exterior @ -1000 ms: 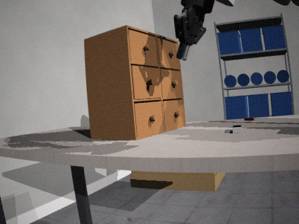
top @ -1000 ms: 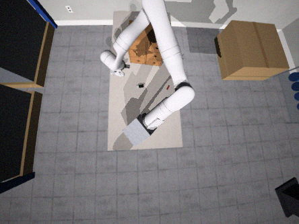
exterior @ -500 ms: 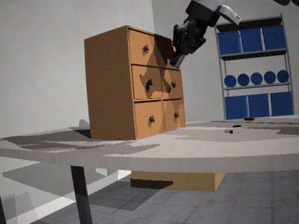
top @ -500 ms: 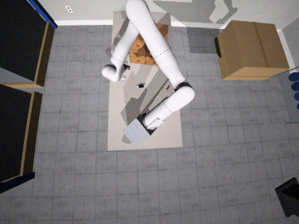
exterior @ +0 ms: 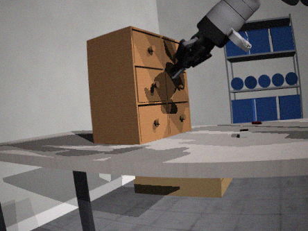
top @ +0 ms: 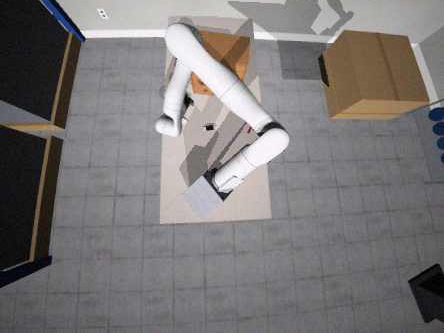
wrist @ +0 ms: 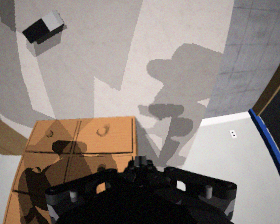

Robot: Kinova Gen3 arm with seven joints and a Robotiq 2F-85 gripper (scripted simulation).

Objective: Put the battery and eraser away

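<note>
Small chest [exterior: 112, 88] stands on the counter [exterior: 208, 154], six drawers in three rows of two, each with a dark knob; from the exterior view none visibly stands out from the front, though the arm's shadow lies over the middle and lower right drawers and blurs their edges. Gripper [exterior: 177, 71] hangs in front of the chest's right column, about level with the seam between top and middle rows; jaws are together with nothing between them. Whether the tips touch the drawer front cannot be told from this angle. In the top view the arm [top: 220, 84] crosses over the chest and hides part of its top, and the gripper shows only as a dark patch beside the forearm. The wrist view is partly filled by the gripper's own dark body; its fingertips are in view below the centre. A small dark block with a pale end [wrist: 43, 30] lies on the counter well apart from the chest; too coarse to say whether it is the eraser or the battery. A small red thing [exterior: 256, 122] rests far back on the counter, unidentifiable. Another dark speck [exterior: 235, 135] nearby, equally unclear.
</note>
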